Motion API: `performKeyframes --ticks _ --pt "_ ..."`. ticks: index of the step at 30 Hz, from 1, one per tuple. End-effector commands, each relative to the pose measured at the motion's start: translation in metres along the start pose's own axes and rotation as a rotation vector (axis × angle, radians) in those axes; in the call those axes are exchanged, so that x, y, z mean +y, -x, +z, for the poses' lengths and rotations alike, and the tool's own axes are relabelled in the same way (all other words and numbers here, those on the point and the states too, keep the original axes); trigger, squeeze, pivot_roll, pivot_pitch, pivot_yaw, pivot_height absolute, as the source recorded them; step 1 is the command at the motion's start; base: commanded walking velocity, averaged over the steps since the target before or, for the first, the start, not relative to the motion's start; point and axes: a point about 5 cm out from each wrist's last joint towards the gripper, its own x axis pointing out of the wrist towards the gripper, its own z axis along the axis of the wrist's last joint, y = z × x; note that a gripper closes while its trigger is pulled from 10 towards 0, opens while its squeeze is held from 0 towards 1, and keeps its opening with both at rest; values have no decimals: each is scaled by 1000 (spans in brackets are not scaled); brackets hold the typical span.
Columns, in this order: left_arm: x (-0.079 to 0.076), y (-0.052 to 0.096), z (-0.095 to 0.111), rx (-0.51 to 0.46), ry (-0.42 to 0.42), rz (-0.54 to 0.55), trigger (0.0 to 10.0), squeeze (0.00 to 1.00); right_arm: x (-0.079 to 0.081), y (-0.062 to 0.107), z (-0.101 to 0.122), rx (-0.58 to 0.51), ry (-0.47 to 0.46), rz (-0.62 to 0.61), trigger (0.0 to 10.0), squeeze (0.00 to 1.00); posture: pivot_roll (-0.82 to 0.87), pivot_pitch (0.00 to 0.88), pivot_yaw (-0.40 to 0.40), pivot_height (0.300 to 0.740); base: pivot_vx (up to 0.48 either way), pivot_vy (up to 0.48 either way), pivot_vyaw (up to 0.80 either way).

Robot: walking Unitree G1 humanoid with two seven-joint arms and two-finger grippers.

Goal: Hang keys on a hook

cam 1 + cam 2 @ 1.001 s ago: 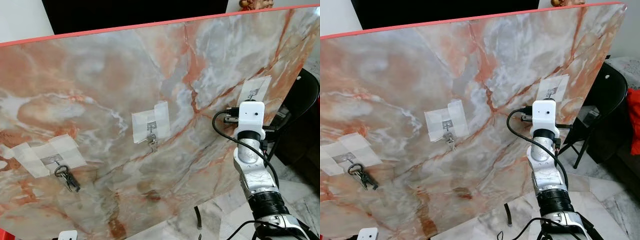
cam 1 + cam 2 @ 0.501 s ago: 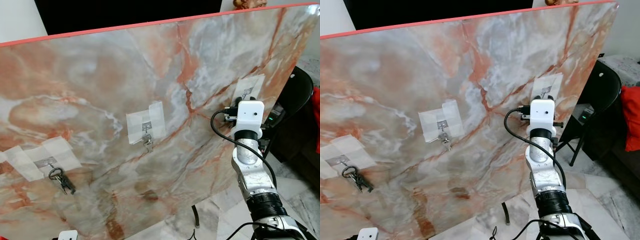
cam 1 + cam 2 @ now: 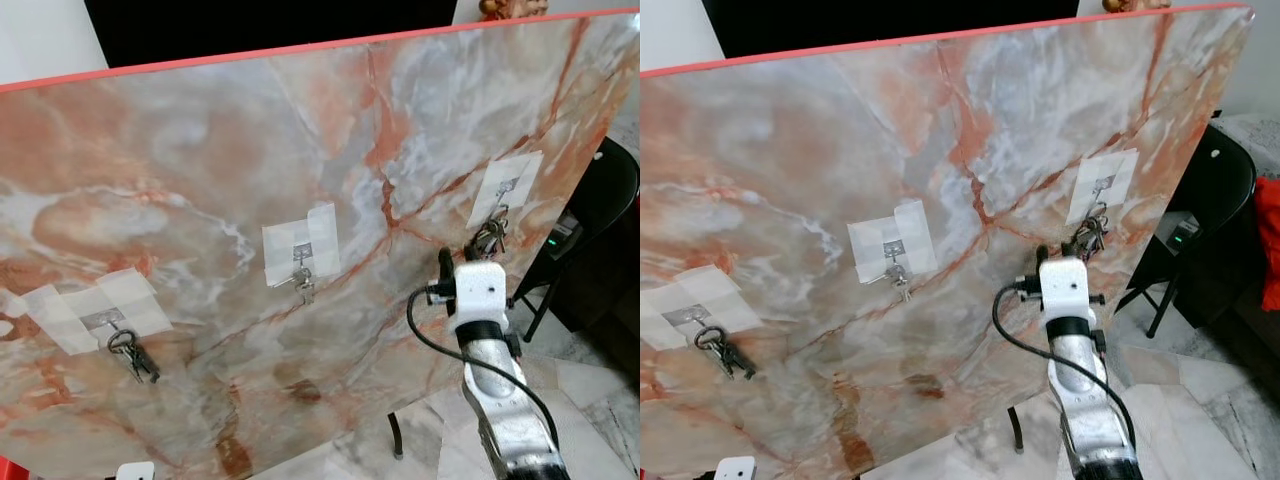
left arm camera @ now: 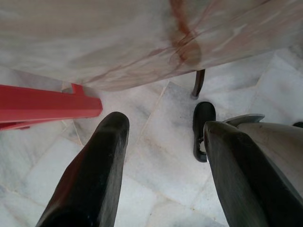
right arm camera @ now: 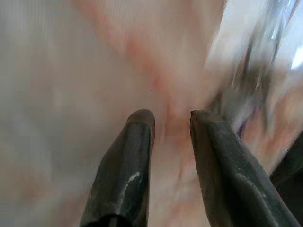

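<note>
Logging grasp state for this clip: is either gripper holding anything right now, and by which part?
Nothing is held. The right gripper is open with only blurred marble between its fingers; the keys hang on the right-hand hook. The left gripper is open over the floor.

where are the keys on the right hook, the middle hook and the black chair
keys on the right hook [image 3: 489, 237], left eye view, on the dark bunch.
middle hook [image 3: 299, 256], left eye view, on its metal plate.
black chair [image 3: 1218, 172], right eye view, on the backrest.
</note>
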Motion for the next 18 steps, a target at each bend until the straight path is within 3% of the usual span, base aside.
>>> performKeyframes --ticks 1,3,4,5,6,8,10,11,12,15,17,18 --pt "1 1 -4 20 -12 0 10000 0 -6 4 -18 100 -32 -23 10000 0 21 0 -17 740 0 0 0" --pt "1 1 -4 19 -13 0 10000 0 -14 7 -42 220 -81 -73 10000 0 19 0 -15 740 0 0 0" --pt "1 1 -4 19 -13 0 10000 0 -14 7 -42 220 -81 -73 10000 0 19 0 -15 740 0 0 0" --pt "1 1 -3 18 -13 0 10000 0 -17 11 -60 307 -131 -94 10000 0 11 0 -9 740 0 0 0" --pt "1 1 -3 18 -13 0 10000 0 -17 11 -60 307 -131 -94 10000 0 11 0 -9 740 0 0 0" --pt "1 0 -2 17 -15 -1 10000 0 -15 30 -108 549 -229 -119 10000 0 8 0 -4 740 0 0 0" --pt "1 0 -2 17 -15 -1 10000 0 -13 38 -119 610 -247 -118 10000 0 8 0 -4 740 0 0 0" --pt "1 0 -2 16 -16 -1 10000 0 -8 51 -133 697 -253 -103 10000 0 8 0 0 740 0 0 0" --pt "1 0 -2 16 -16 -1 10000 0 -8 51 -133 697 -253 -103 10000 0 8 0 0 740 0 0 0" --pt "1 0 -1 18 -26 -1 10000 0 8 94 -167 943 -221 2 10000 0 -10 0 15 740 0 0 0" --pt "1 0 -1 18 -26 -1 10000 0 8 94 -167 943 -221 2 10000 0 -10 0 15 740 0 0 0" --pt "1 0 -1 19 -32 -2 10000 0 11 110 -176 1014 -145 63 10000 0 3 0 13 740 0 0 0"
